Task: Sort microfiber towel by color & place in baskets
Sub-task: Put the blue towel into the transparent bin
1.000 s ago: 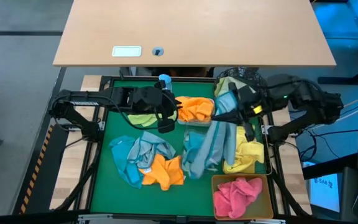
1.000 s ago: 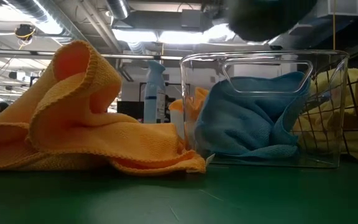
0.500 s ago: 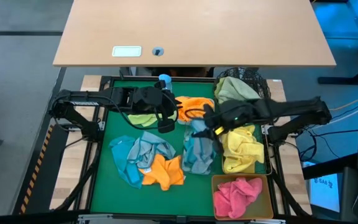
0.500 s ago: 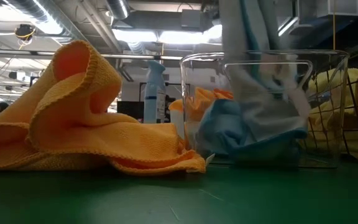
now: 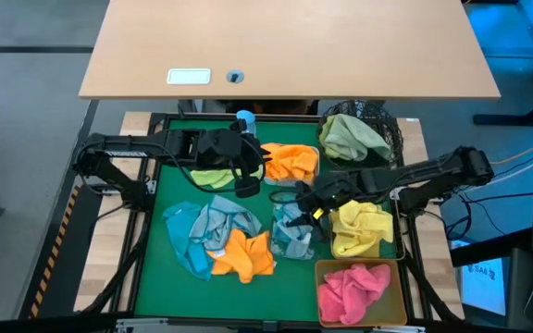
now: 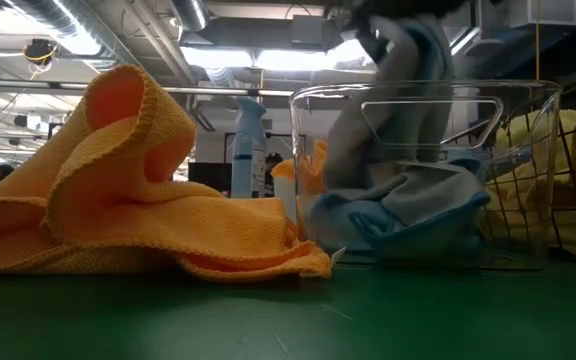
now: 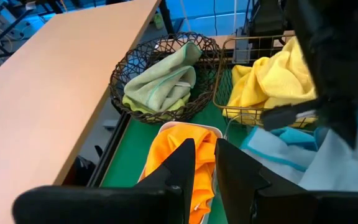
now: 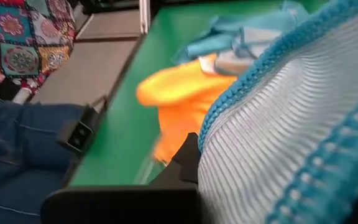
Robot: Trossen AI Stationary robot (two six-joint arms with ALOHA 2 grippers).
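Your right tool point(image 5: 315, 205), clenched on the grey-blue microfiber towel point(image 5: 293, 231), has swung it in from the right and lowered it into the clear plastic tub point(image 6: 423, 175) mid-counter; release comes next.

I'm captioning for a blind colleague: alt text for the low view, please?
A grey-blue towel hangs into a clear tub on a green mat. A crumpled orange towel lies beside it.
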